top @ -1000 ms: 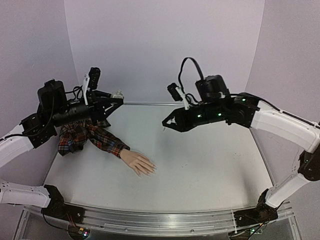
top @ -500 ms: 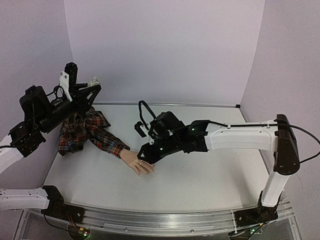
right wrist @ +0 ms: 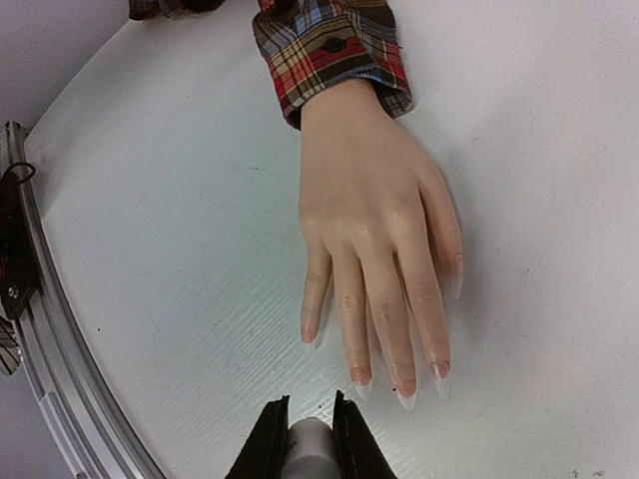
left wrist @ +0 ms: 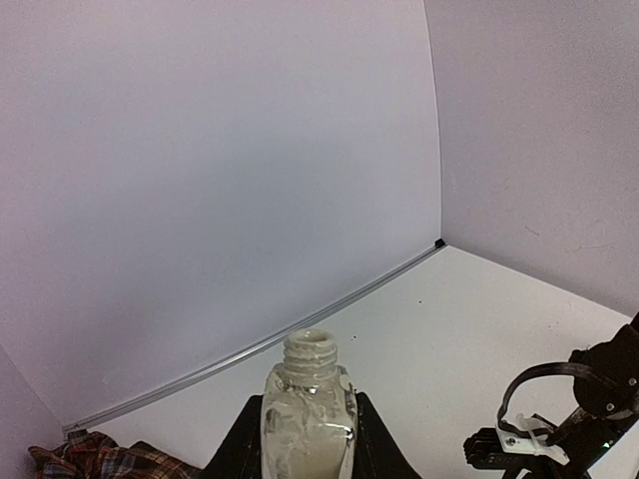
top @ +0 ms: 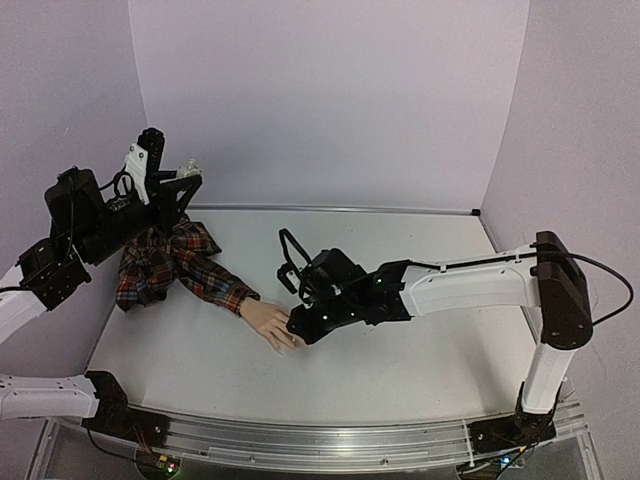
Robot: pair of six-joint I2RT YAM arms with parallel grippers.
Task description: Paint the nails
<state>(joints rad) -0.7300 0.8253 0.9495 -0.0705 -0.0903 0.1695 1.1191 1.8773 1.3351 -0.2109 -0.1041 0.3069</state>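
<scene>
Evidently the work is split between the two arms. The left gripper (left wrist: pixel 308 449) is clamped on the lower body of the small white bottle (left wrist: pixel 307 399) and holds it upright and high at the far left of the scene. The bottle's threaded neck is open, with no cap on it. I judge it is held upright so nothing spills, and off to the side so it is clear of the work yet within reach for another dip.

The mannequin hand (right wrist: pixel 371 215) lies palm down on the table (top: pixel 430 350), left of centre. Its plaid sleeve (right wrist: pixel 329 45) trails away to the far left and its fingers are slightly spread, so the nails (right wrist: pixel 404 397) face up, where a brush can reach them.

The right gripper (right wrist: pixel 308 431) reaches in from the right. Its jaws are drawn close together around a pale rounded handle (right wrist: pixel 312 449), probably the brush cap. I cannot make out any bristles.

From the wrist camera, the nails lie just ahead of the claw's tips, and those of the two longest fingers are nearest. From above, the claw hangs low at the fingertips, at the near right end of the hand. I cannot tell whether anything touches a nail.
</scene>
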